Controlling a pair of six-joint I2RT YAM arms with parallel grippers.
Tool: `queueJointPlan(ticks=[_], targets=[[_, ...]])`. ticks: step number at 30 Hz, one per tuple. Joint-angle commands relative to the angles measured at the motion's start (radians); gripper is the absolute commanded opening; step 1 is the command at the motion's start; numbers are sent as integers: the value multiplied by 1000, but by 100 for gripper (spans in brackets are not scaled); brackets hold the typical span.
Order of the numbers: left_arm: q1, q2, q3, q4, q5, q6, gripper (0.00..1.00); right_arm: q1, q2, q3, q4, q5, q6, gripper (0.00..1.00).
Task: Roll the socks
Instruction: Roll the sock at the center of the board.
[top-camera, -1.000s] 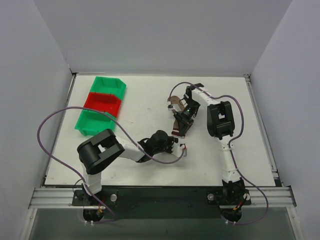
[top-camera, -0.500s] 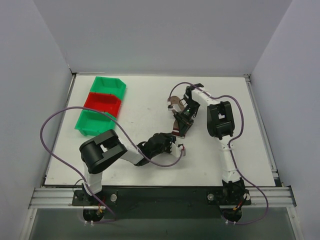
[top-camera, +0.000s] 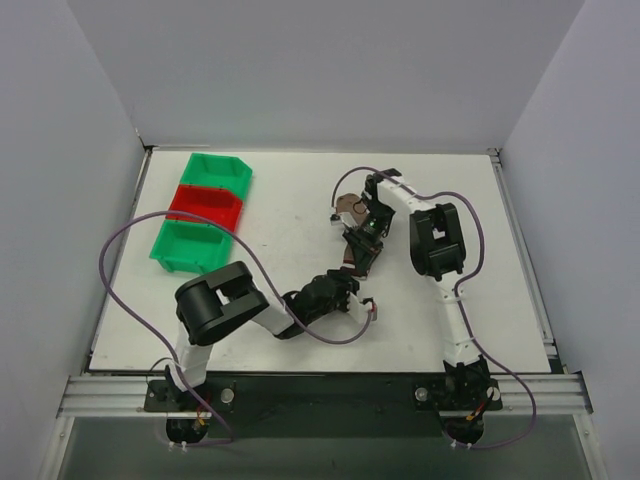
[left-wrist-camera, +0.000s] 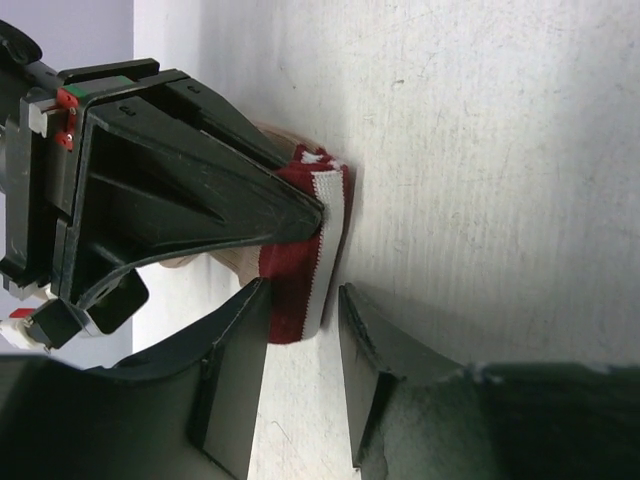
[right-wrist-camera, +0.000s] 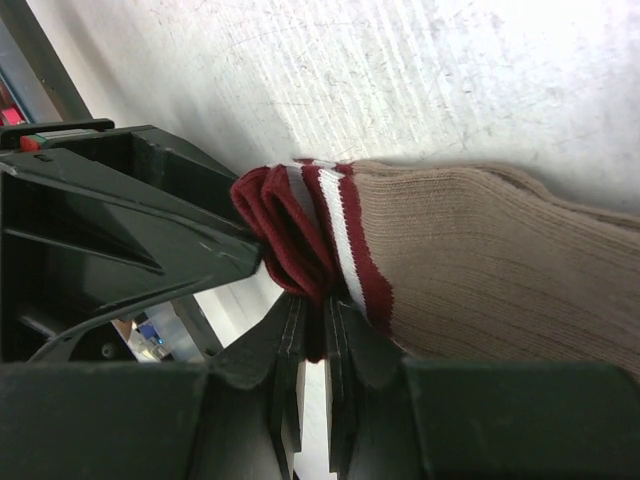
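While the right claw (right-wrist-camera: 306, 305) pinches the socks (right-wrist-camera: 480, 260), 3 bins (top-camera: 209, 191) stand apart.

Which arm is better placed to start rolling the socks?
Likely right: the right fingers are clamped on the maroon cuff of the socks, while the left fingers stand open at that cuff, gripping nothing.

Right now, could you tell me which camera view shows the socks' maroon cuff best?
The right wrist view: the socks' cuff fills mid-frame, stripes clear, pinched in the right tool. The left wrist view shows only its end at the open left tool. From the top it is tiny, mostly hidden by the right arm.
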Motion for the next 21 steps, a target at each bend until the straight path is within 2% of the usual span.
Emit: queueJointPlan(ticks=[1, 4, 6, 9, 16, 21], targets=[[-4, 73, 13, -59, -19, 33, 42, 13, -26, -15, -76, -7, -40, 0], [-8, 108, 34, -91, -48, 67, 27, 13, -26, -17, -81, -7, -46, 0], [-7, 115, 51, -126, -53, 69, 13, 13, -25, -14, -79, -5, -47, 0], [-7, 110, 63, -183, -42, 67, 0, 11, -25, -14, -79, -5, -47, 0], [-1, 50, 77, -361, 33, 41, 0, -4, -28, 0, -75, 2, -35, 0], [27, -22, 134, -592, 148, -29, 0, -27, -65, 8, -55, 18, -12, 14]])
